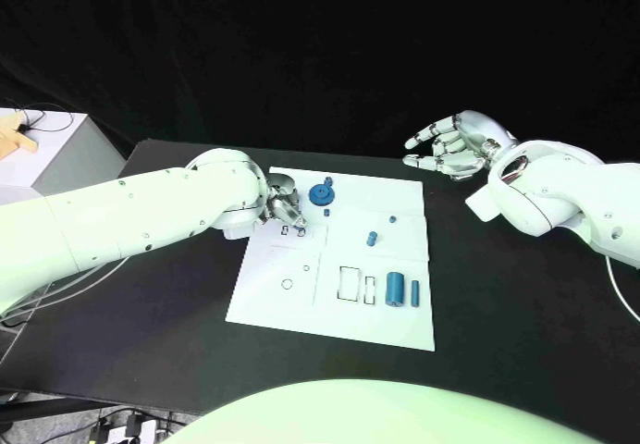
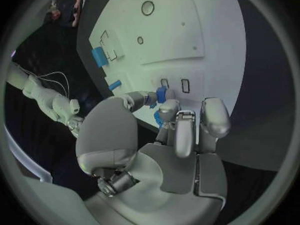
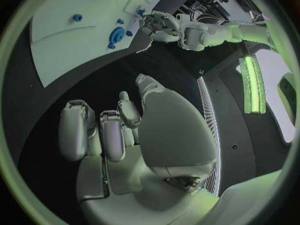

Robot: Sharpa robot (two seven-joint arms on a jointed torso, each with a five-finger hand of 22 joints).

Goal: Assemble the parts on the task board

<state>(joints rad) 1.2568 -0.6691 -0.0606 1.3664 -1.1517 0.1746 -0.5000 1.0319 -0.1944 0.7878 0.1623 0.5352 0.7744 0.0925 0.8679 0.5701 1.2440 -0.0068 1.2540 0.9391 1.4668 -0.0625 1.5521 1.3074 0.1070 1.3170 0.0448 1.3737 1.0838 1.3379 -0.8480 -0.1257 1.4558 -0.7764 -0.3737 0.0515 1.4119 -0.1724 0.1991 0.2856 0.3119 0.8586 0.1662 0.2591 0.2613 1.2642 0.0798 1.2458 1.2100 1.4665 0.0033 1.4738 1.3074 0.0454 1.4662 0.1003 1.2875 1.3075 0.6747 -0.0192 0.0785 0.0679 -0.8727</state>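
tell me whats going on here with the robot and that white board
The left hand is at the task board, its fingers pinching a small blue part just over two small rectangular slots. The right hand hovers off the board over the black table, holding nothing. Other blue parts, including a round gear, lie on the board.

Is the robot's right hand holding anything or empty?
Empty. The right hand hovers beyond the white task board, its silver fingers loosely curled around nothing.

Matt white task board (image 1: 340,287), glossy silver left hand (image 2: 175,130)
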